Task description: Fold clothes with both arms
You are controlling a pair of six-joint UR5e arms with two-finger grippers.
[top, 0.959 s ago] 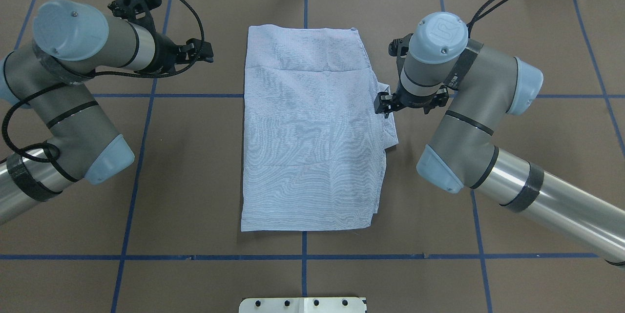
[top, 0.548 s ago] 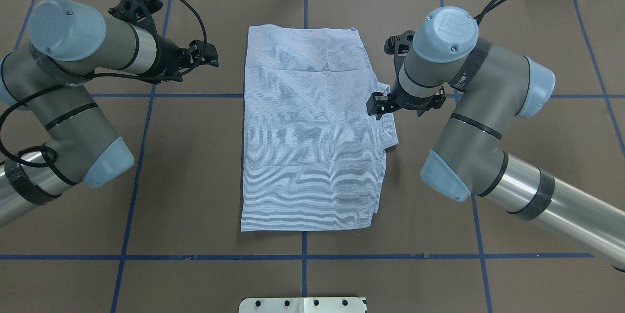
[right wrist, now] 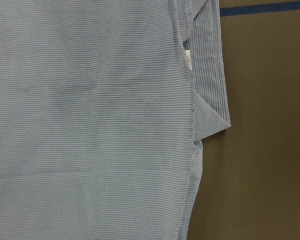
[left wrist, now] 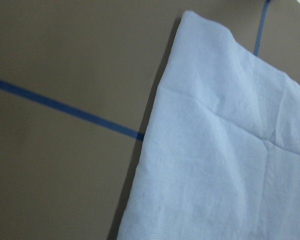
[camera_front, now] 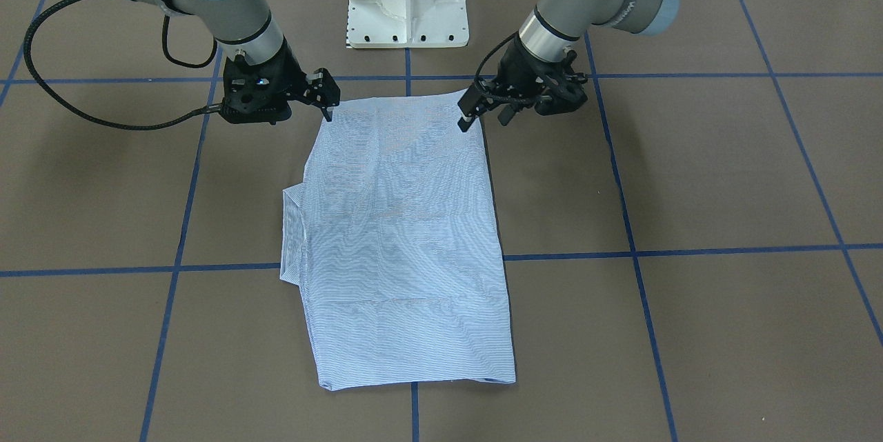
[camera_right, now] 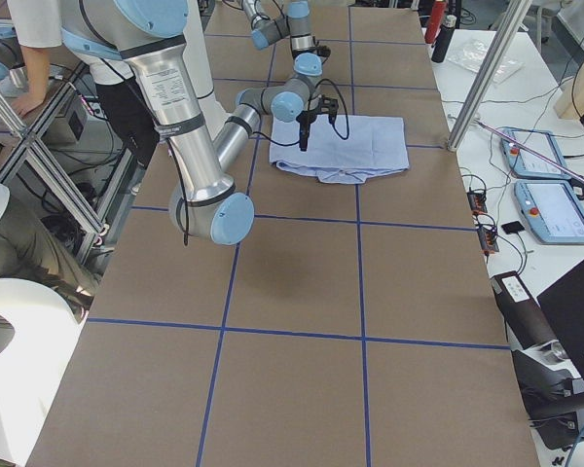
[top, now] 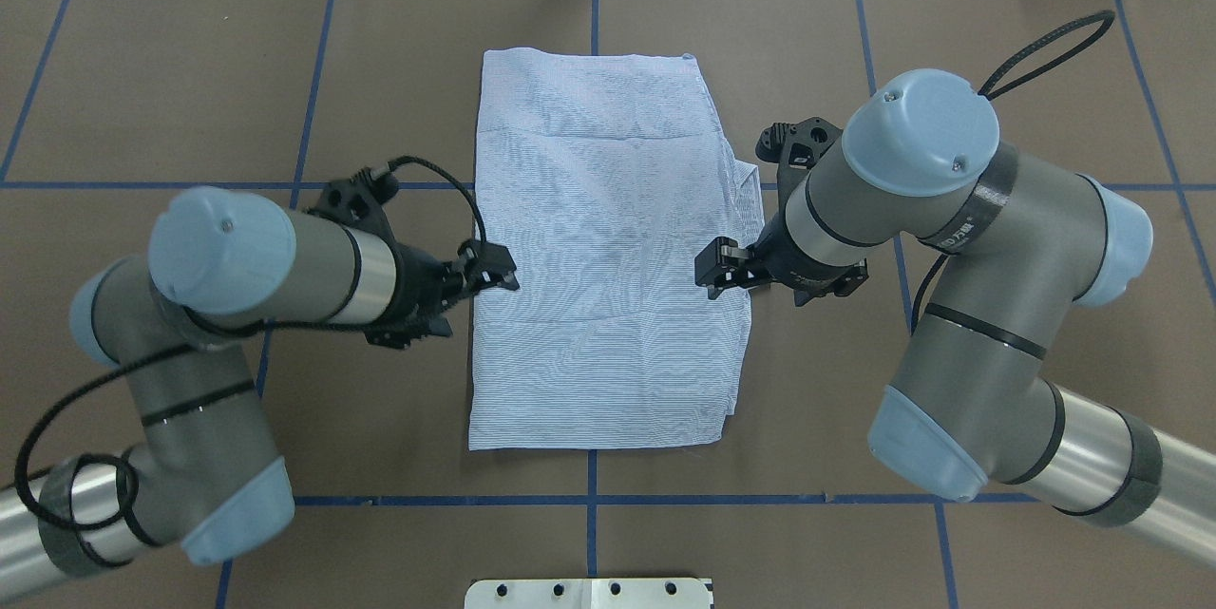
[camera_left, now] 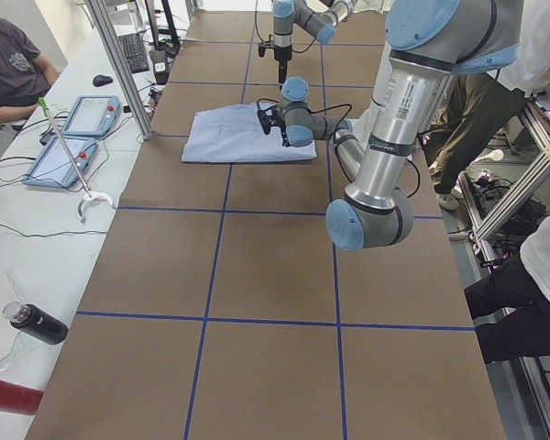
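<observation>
Light is even and bright. The left wrist view is blurred. The shirt [top: 608, 248] shows moiré ripples overhead.

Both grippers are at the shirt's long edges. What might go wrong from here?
The right gripper hovers near a loose flap jutting from the shirt; it may pinch only that layer and undo the stack. The left gripper sits at the very edge, so it might miss the cloth and skew the fold.

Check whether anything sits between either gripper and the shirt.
Nothing visible does. The left gripper hangs at the left edge of the shirt, and the right gripper is over its right edge, with no object in either gap.
</observation>
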